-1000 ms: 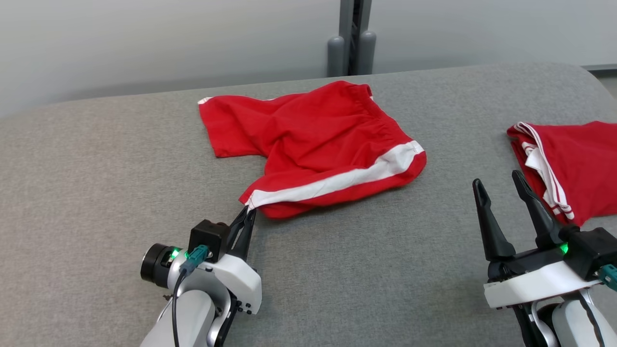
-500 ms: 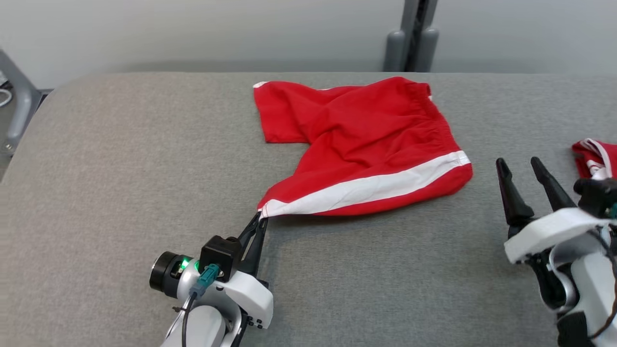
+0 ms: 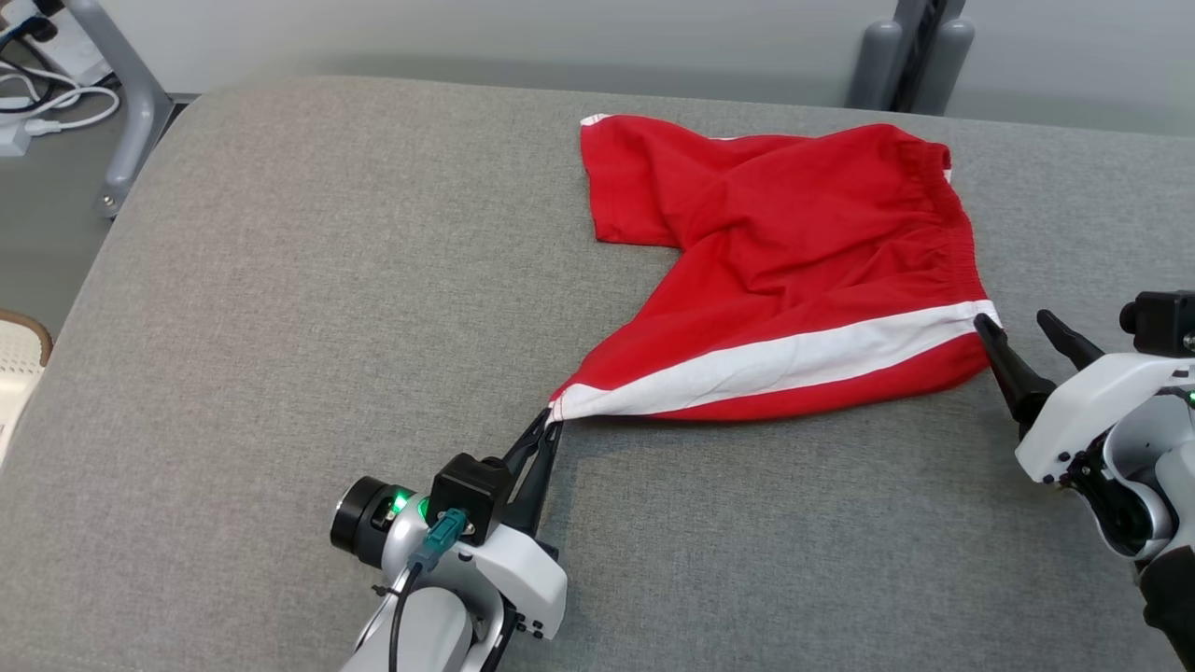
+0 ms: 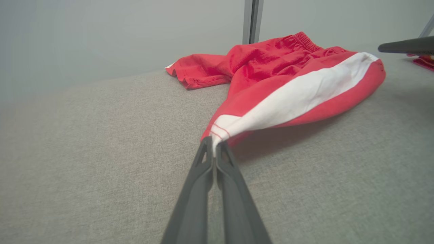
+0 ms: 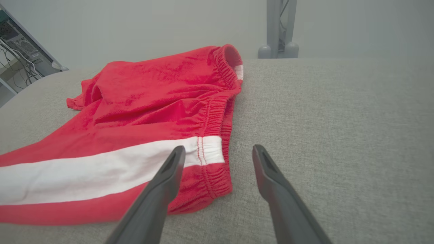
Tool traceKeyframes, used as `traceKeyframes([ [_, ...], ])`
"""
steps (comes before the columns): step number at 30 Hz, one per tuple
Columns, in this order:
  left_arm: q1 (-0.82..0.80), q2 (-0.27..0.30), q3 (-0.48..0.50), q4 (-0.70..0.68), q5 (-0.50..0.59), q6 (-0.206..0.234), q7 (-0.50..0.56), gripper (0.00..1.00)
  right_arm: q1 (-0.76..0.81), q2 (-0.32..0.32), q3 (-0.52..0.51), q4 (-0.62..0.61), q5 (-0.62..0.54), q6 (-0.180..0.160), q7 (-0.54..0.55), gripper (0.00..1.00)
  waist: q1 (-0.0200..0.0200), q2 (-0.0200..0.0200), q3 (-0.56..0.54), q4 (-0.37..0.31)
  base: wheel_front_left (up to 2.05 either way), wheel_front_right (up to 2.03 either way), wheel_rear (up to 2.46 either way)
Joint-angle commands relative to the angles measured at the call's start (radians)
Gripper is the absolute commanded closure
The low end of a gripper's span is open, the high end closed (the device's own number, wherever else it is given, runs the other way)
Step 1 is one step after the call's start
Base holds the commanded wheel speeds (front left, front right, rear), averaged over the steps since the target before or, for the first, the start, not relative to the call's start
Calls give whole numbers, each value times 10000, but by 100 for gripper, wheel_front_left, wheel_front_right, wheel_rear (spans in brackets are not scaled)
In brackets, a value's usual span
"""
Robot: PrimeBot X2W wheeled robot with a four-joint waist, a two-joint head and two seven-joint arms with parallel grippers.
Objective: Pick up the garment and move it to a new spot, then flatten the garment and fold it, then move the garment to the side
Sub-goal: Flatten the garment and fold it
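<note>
The garment (image 3: 784,252), red shorts with a white side stripe, lies spread on the grey padded table (image 3: 280,327). My left gripper (image 3: 551,429) is shut on the hem corner of the near leg, and the cloth runs taut from it. In the left wrist view the fingertips (image 4: 213,144) pinch the white stripe's end of the garment (image 4: 288,78). My right gripper (image 3: 1013,322) is open at the waistband corner. In the right wrist view it (image 5: 218,149) straddles the stripe's end of the garment (image 5: 152,98), left finger over the cloth, right finger over bare table.
A grey post (image 3: 910,56) stands behind the table's far edge. A metal leg with cables (image 3: 121,93) is off the far left corner. A bit of another red cloth (image 4: 423,62) lies at the right, behind the right finger (image 4: 407,45).
The camera has turned left. My right gripper, still open, has come in to the garment's waistband corner. The left gripper keeps its hold, and the near leg is drawn out longer.
</note>
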Motion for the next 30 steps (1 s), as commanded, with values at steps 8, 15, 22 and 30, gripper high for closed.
traceKeyframes([
  [8, -204, -69, -81, 79, 14, -38, -41, 100, -481, -691, 1318, 14, 1294, 1, -19, 0, 0, 0, 225, 205, 0, 0, 0],
  [15, -221, -111, -63, 129, 5, -48, -41, 100, -669, -971, 2088, 83, 1800, 1, -228, 57, 0, 0, 255, 244, 0, 0, 0],
  [22, -247, -138, -24, 219, 6, -48, -42, 100, -881, -1255, 2908, 80, 2279, 1, -603, 100, 0, 0, 244, 218, 0, 0, 0],
  [30, -203, -137, 124, 257, 55, 1, -42, 100, -1041, -1555, 3554, -14, 2738, 1, -1385, 100, 0, 0, 173, 60, 0, 0, 0],
])
